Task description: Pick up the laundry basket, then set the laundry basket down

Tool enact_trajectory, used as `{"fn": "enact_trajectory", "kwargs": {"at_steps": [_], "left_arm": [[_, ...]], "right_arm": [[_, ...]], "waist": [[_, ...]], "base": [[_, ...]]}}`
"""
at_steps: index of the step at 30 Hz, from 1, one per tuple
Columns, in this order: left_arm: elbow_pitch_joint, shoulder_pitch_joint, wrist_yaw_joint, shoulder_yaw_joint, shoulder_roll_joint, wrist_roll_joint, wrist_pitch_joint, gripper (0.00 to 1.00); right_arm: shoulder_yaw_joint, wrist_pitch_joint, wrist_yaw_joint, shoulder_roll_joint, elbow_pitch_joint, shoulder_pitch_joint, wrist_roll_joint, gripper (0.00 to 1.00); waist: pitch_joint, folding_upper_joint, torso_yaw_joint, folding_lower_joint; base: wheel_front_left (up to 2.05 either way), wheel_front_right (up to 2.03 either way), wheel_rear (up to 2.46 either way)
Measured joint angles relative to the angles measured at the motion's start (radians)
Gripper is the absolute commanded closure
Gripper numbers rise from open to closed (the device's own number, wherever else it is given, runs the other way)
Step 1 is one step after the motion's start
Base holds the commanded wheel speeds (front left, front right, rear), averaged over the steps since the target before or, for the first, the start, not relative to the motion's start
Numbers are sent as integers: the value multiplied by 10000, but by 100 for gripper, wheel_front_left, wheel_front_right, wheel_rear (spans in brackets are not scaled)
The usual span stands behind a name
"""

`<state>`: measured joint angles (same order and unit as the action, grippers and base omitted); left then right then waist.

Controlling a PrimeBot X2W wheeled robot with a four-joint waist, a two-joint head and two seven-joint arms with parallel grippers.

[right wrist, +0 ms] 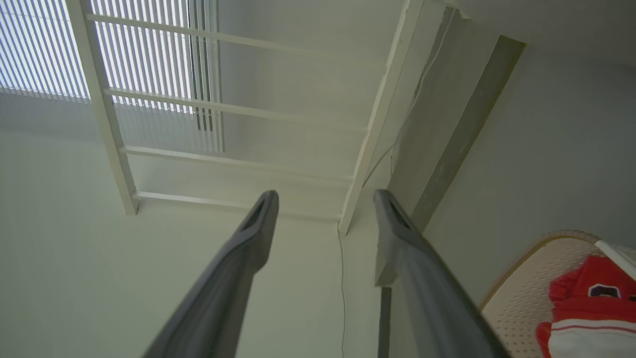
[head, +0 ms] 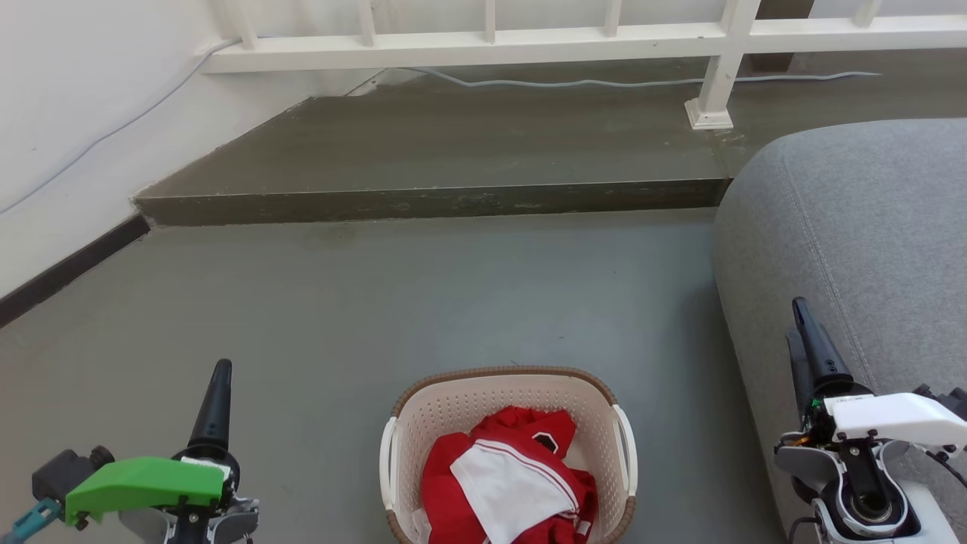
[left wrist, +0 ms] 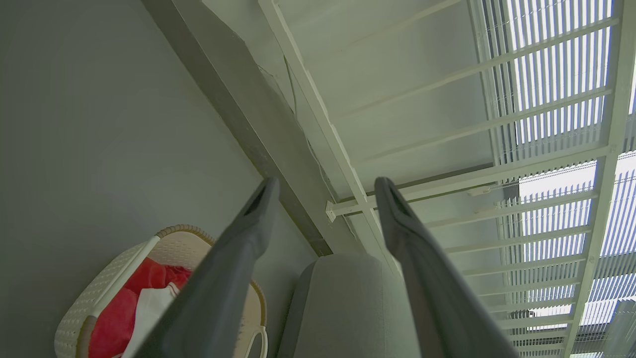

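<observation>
cream laundry basket (head: 483, 400) lies between left end effector (head: 220, 372) and right end effector (head: 799, 308), both released.

- Head view: looks forward and down from above, over the floor (head: 363, 302) to the step (head: 430, 200) and white railing (head: 483, 38). The laundry basket (head: 502, 372) lies close, at bottom centre.
- Left wrist view: rolled sideways, it looks along the left end effector (left wrist: 325, 186), with the laundry basket (left wrist: 79, 311) lower left and the sofa (left wrist: 343, 298) ahead.
- Right wrist view: also rolled, it looks along the right end effector (right wrist: 325, 199), with the laundry basket (right wrist: 526, 293) lower right.
- All three views share the laundry basket, step and railing.
</observation>
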<state>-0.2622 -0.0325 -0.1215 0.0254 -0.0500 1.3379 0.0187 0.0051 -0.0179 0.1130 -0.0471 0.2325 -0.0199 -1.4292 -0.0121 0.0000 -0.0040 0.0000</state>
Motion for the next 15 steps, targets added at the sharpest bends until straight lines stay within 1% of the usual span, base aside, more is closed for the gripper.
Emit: {"fn": "enact_trajectory", "kwargs": {"at_steps": [8, 15], "left_arm": [[194, -109, 0, 115, -33, -1379, 268, 0], [337, -123, 2, 213, -194, -3009, 491, 0]], "right_arm": [[291, -268, 6, -234, -301, -176, 1170, 0], [426, -522, 8, -351, -466, -203, 2566, 0]], "waist": [[-16, 0, -2, 0], [-30, 0, -6, 0]], "base": [[0, 0, 0], [0, 0, 0]]}}
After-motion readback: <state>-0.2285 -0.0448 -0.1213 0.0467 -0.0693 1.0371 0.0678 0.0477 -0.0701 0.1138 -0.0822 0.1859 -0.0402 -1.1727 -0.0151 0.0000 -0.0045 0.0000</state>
